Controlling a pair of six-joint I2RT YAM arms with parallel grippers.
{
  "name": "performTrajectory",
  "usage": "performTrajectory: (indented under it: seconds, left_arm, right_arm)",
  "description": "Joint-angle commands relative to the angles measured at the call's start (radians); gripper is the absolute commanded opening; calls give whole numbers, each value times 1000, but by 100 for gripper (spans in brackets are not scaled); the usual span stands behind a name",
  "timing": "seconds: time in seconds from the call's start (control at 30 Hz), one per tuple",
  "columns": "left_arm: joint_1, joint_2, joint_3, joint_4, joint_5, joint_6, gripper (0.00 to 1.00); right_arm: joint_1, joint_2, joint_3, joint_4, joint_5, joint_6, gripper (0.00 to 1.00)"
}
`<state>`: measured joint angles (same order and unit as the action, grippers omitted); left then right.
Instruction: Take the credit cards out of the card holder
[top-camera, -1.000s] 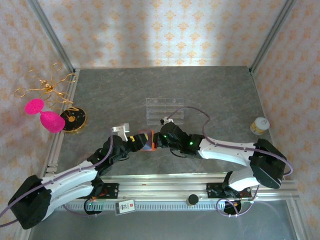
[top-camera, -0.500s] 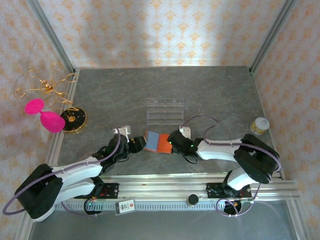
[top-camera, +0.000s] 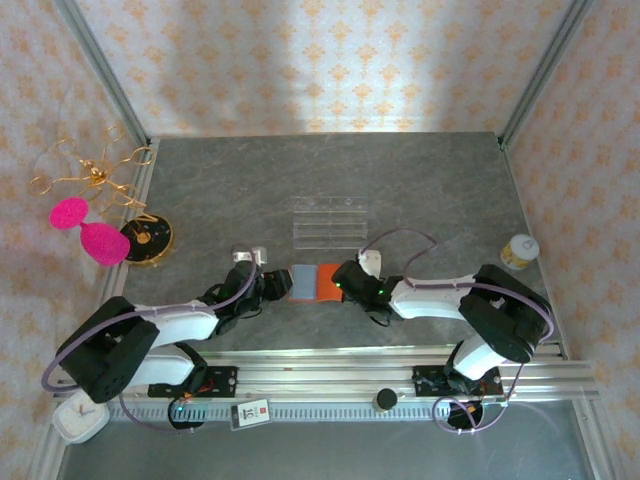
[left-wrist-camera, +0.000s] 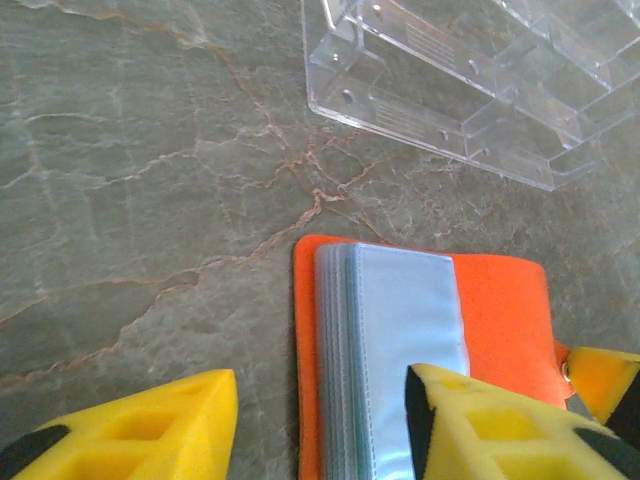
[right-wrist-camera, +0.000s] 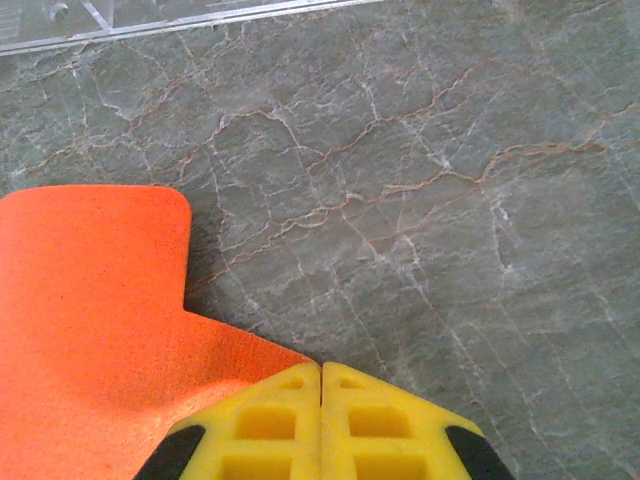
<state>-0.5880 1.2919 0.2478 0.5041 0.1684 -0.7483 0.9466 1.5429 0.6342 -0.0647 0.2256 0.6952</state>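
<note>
Two arms stretch in low from the bottom corners of the overhead view and meet just below centre. Between them lies the card holder, flat on the table and opened out, a small squarish thing with rounded corners. Left wrist view now: the cover is bright orange with a soft, felt-like nap, and over its left half sits a pale blue-grey stack of smooth plastic sleeves, their layered edges showing along the left side; what they hold I cannot make out. The left gripper has its blocky yellow fingers well apart, one over bare table at lower left, the other over the sleeves at lower right, and whether that one touches I cannot tell. Over to the right gripper: the right wrist view shows its two yellow fingers pressed tight together at the bottom edge, with a tapering corner of the orange cover running straight into the seam, so it's pinched on the card holder's right edge. The table is matte grey stone-look, veined with thin rusty and white cracks. Above the holder, near but apart, lies a clear rack of hard glossy plastic with long slots. Open table spreads above and to the right. A small jar stands by the right edge, and a metal rail runs along the bottom.
</note>
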Motion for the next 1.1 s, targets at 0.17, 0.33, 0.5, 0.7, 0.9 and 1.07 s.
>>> performTrajectory:
  seconds: [0.17, 0.33, 0.5, 0.7, 0.9, 1.07]
  left_arm:
    - [5, 94, 38, 123, 74, -2, 37]
    - [4, 48, 18, 129, 70, -10, 39]
    - [4, 39, 11, 134, 82, -19, 39]
    - [5, 3, 6, 128, 73, -22, 39]
    - [5, -22, 19, 128, 91, -3, 36]
    - [-13, 51, 49, 222, 166, -37, 25]
  right_arm:
    - [-10, -35, -49, -8, -7, -41, 29]
    - [-9, -131, -42, -43, 10, -49, 52]
    - [15, -238, -5, -90, 34, -74, 60]
    - [109, -283, 110, -144, 118, -123, 61]
    - [184, -203, 255, -95, 67, -211, 55]
    - [184, -133, 309, -113, 70, -168, 47]
